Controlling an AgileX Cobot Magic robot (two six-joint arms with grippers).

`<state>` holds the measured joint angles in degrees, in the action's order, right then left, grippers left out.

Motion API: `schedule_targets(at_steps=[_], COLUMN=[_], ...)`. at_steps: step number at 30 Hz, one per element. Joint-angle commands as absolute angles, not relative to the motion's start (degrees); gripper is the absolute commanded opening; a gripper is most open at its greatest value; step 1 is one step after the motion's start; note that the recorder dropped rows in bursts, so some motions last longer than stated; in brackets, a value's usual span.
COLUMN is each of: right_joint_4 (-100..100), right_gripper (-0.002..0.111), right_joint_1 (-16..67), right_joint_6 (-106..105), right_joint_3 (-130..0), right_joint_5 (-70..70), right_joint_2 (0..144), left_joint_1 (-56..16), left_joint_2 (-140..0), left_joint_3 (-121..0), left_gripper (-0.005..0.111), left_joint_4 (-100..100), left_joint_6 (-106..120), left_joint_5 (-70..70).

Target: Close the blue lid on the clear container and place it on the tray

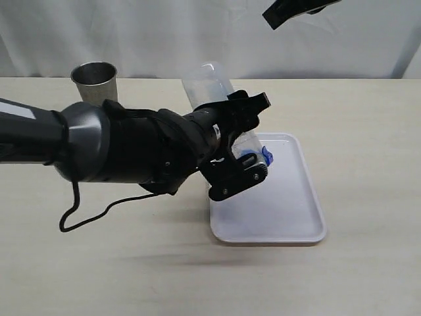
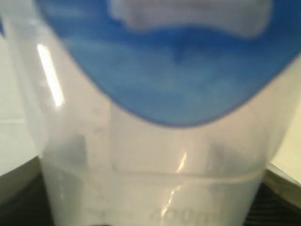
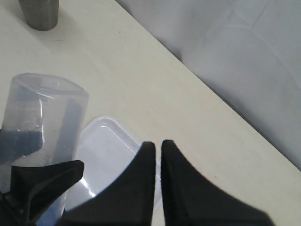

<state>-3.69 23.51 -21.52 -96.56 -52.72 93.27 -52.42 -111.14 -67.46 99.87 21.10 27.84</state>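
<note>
My left gripper is shut on the clear container, which hangs tilted above the tray. Its base points up and back, and its mouth end is low over the tray's far-left part. The blue lid sits on that lower end. In the left wrist view the clear container and the blue lid fill the picture, blurred. My right gripper hangs high at the back, shut and holding nothing. From the right wrist view, the right gripper looks down on the container and tray.
A grey metal cup stands at the back left of the table, and it also shows in the right wrist view as the cup. A black cable loops under the left arm. White cloth hangs behind the table.
</note>
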Motion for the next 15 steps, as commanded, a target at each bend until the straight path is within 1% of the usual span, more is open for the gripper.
schedule_targets(at_steps=[1, 4, 6, 8, 11, 15], right_joint_4=[-4.11, -4.26, -4.26, -4.26, -4.26, -4.26], right_gripper=[0.005, 0.005, 0.005, 0.005, 0.005, 0.005], right_joint_1=[23.18, 23.18, 23.18, 23.18, 23.18, 23.18], right_joint_6=[-21.4, -21.4, -21.4, -21.4, -21.4, -21.4], right_joint_3=[-96.31, -96.31, -96.31, -96.31, -96.31, -96.31], right_joint_5=[-52.24, -52.11, -52.11, -52.22, -52.33, -52.33], right_joint_2=[92.81, 92.81, 92.81, 92.81, 92.81, 92.81], left_joint_1=[-53.44, -54.49, -54.73, -54.73, -54.73, -54.0], left_joint_2=[-114.63, -116.86, -117.67, -117.78, -117.78, -117.78], left_joint_3=[-70.43, -72.74, -74.13, -74.84, -76.23, -78.05], left_gripper=[0.0, 0.0, 0.0, 0.0, 0.0, 0.0], left_joint_4=[99.95, 99.95, 99.95, 99.95, 99.16, 91.2], left_joint_6=[21.04, 21.2, 21.04, 17.94, 3.26, -8.38], left_joint_5=[31.78, 35.93, 35.73, 33.01, 27.77, 20.57])
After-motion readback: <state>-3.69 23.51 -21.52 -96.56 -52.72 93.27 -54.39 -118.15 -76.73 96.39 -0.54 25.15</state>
